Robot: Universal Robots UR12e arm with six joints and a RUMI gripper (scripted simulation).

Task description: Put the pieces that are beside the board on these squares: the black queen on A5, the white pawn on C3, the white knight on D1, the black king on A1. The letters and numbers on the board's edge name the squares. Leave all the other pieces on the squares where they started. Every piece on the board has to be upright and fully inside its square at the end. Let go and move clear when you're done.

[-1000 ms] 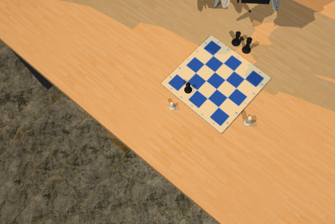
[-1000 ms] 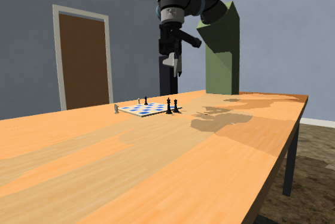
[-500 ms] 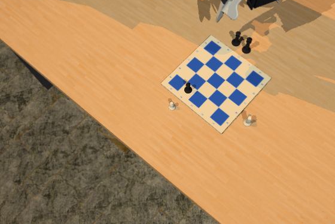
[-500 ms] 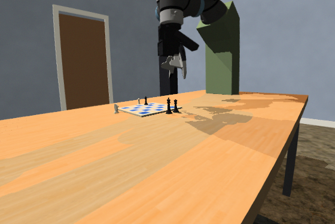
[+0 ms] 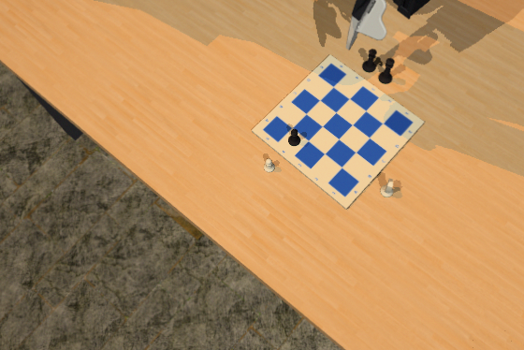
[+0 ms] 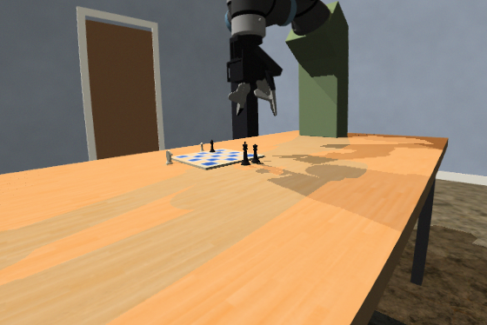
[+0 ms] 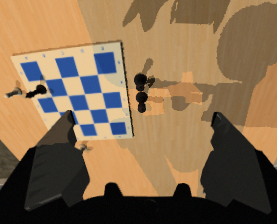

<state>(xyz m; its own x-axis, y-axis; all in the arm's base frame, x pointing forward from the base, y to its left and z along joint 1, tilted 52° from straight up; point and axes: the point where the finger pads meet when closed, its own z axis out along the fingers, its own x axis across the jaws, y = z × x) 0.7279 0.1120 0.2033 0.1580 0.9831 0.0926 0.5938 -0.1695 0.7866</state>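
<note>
Above the table, off the board's [image 5: 281, 109] far corner, gripper [image 6: 255, 100] hangs with jaws wide, empty. Two tall black pieces [image 5: 370, 61] [image 5: 385, 71] stand just beside that edge; white pawn [image 5: 269, 165] and white knight [image 5: 387, 188] flank the near side.

Nothing readable here: the board [image 5: 286, 103] carries small blue marks along its pale edge, but they are too tiny and blurred to make out.
</note>
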